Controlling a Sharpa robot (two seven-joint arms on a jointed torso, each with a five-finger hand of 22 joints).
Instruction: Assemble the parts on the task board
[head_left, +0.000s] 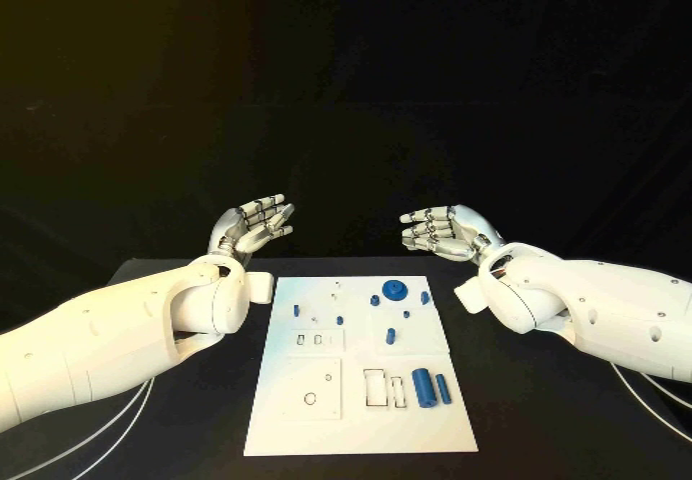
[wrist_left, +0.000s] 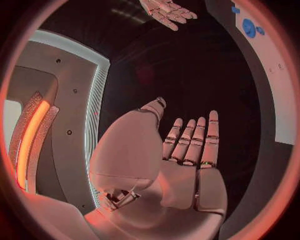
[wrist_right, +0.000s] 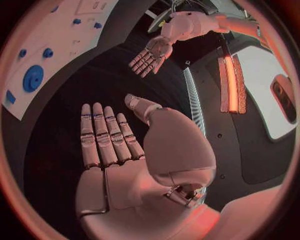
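Two hands hung above the far end of the black bench (head_left: 173, 420), both beyond the task board (head_left: 361, 420) and touching nothing. Left hand (head_left: 255, 225) — palm turned inward, fingers spread and straight, nothing in it — sat past the board's far left corner. Right hand (head_left: 444, 231) was likewise released, fingers apart and slightly curled, past the board's far right corner; the two hands faced each other, well apart.

Lying flat on the bench between the two arms was the white board. Near its far edge stood a round blue disc part (head_left: 394, 290), with a small blue peg (head_left: 424, 296) just beside it and another small piece (head_left: 375, 300) on its other side. Toward the board's near right lay a blue cylinder (head_left: 424, 388) and a thinner blue bar (head_left: 444, 388) just beside it, next to rectangular outlines (head_left: 375, 388). A few tiny blue pegs (head_left: 339, 320) dotted the board's middle.
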